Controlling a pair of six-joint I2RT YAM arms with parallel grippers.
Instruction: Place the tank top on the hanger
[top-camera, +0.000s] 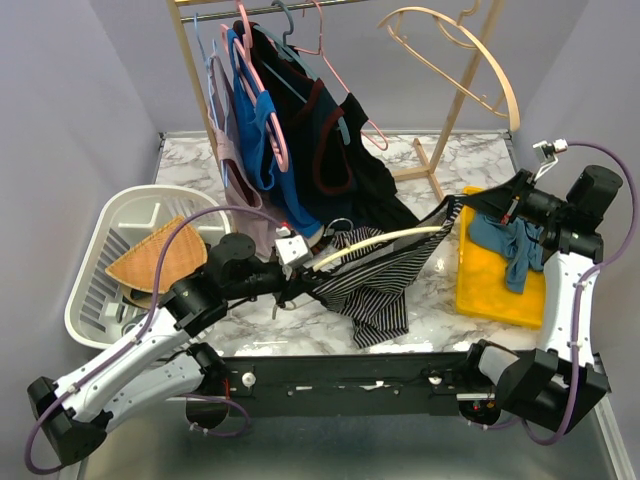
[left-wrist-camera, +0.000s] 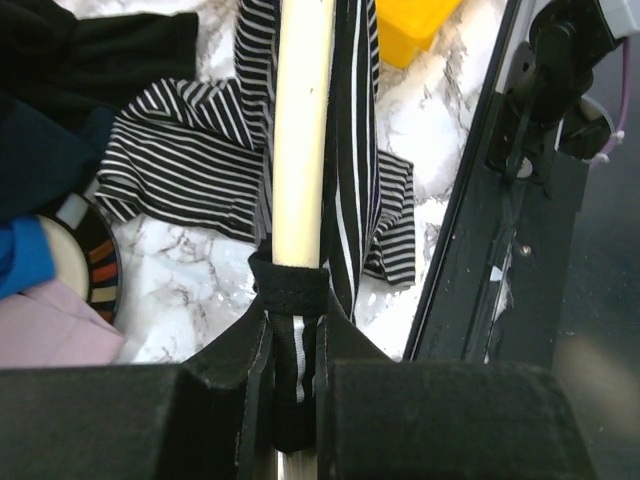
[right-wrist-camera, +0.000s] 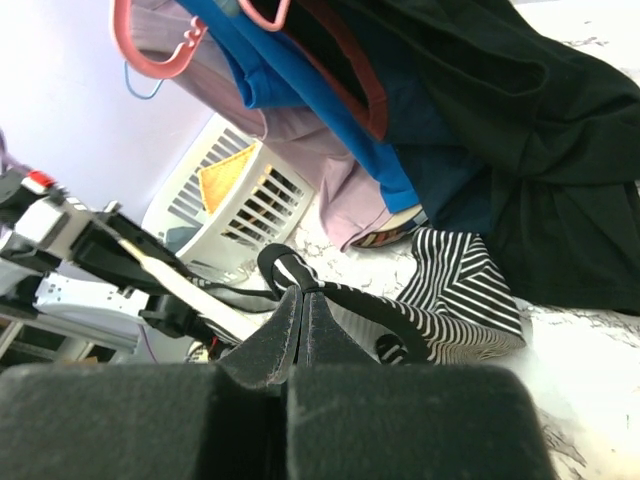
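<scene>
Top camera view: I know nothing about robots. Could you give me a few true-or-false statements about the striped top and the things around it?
1. The left end effector is clamped on the pale cream wooden hanger. True.
2. The right end effector pinches the black-and-white striped tank top. True.
3. The tank top lies inside the white plastic laundry basket. False: it drapes from the hanger onto the marble table.
4. Nothing lies on the yellow pad. False: a grey-blue cloth sits on that pad.

White basket (top-camera: 80, 280), yellow tray (top-camera: 495, 295), marble table (top-camera: 430, 292), wooden rack (top-camera: 190, 70)
</scene>
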